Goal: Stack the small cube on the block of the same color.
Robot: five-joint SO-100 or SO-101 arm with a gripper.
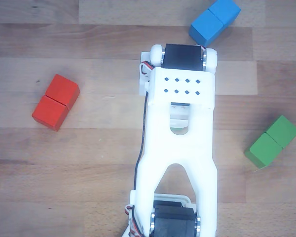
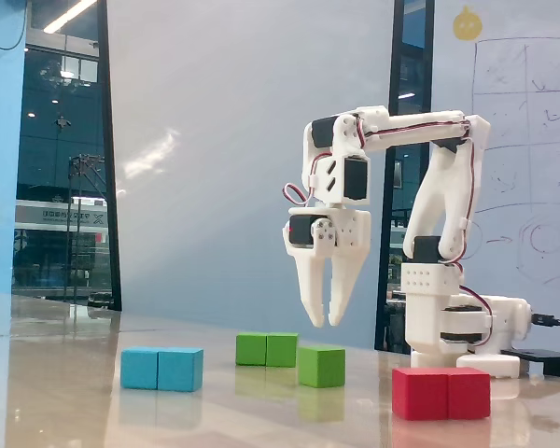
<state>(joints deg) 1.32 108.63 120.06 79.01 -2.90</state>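
While the small cube (image 2: 320,365) sits loose on the desk (image 2: 215,411), just in front of the green block (image 2: 267,349), I log the end effector (image 2: 322,322) hanging above it, fingers slightly parted, holding nothing. Blue block (image 2: 162,369), red block (image 2: 441,392): set aside, apart. Whiteboard scribble: illegible.

The counter (image 1: 89,163) looked like pale wood, faintly glossy with reflections. The claw (image 2: 323,322) was smooth white plastic; the small cube (image 2: 321,366) was matt.

No text, label or number can be read; the whiteboard (image 2: 523,149) scribbles are illegible.
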